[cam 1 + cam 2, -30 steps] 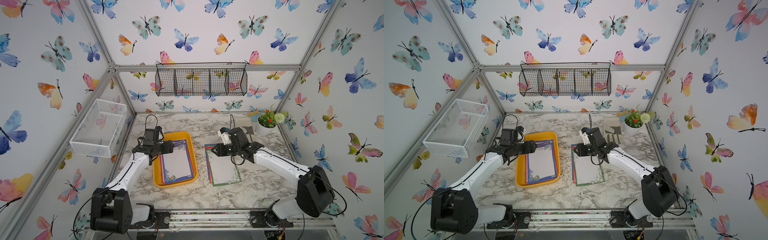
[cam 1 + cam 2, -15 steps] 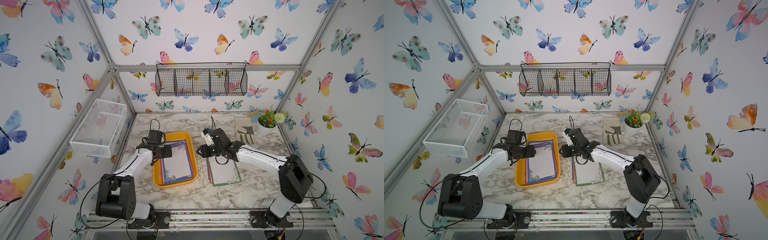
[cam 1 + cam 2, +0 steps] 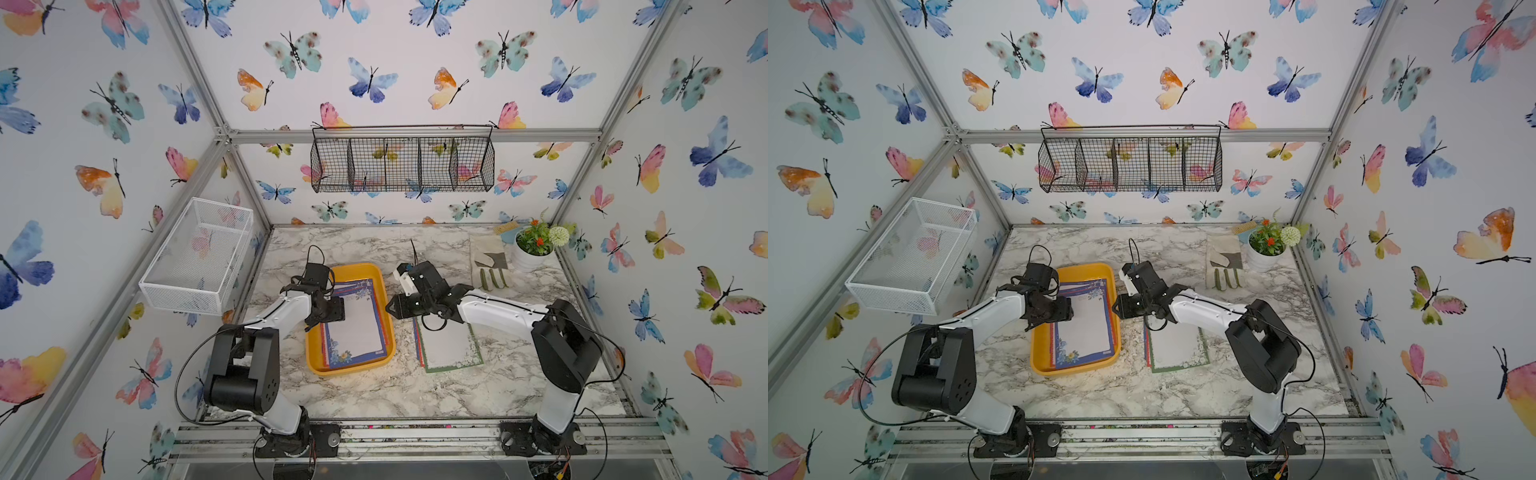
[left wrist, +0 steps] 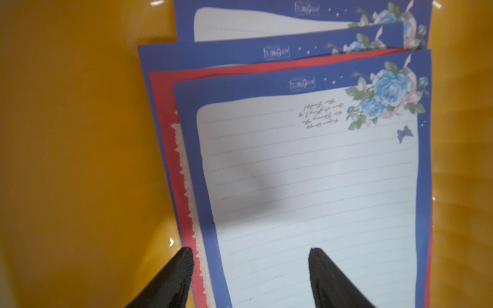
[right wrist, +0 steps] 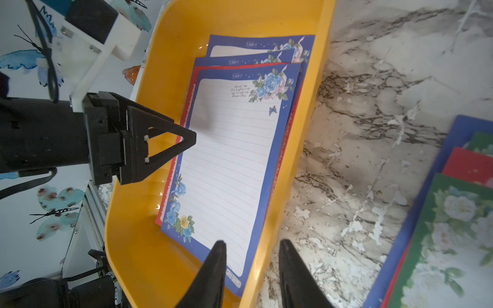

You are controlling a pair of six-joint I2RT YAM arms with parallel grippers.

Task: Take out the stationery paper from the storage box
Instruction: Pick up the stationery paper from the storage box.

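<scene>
Stationery paper [image 3: 353, 328] stacked flat in yellow storage box [image 3: 349, 369], long axis front-to-back. Left jaws seen apart, empty, poised over paper's left long edge; right jaws apart, empty, straddling box's right wall.

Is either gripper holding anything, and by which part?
Nothing is held: left gripper open over the blue-bordered stationery paper; right gripper open astride the wall of the yellow plastic storage box.

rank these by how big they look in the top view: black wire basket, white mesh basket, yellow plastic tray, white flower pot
1. black wire basket
2. white mesh basket and yellow-orange plastic tray, about equal, not ranked
3. white flower pot
</scene>
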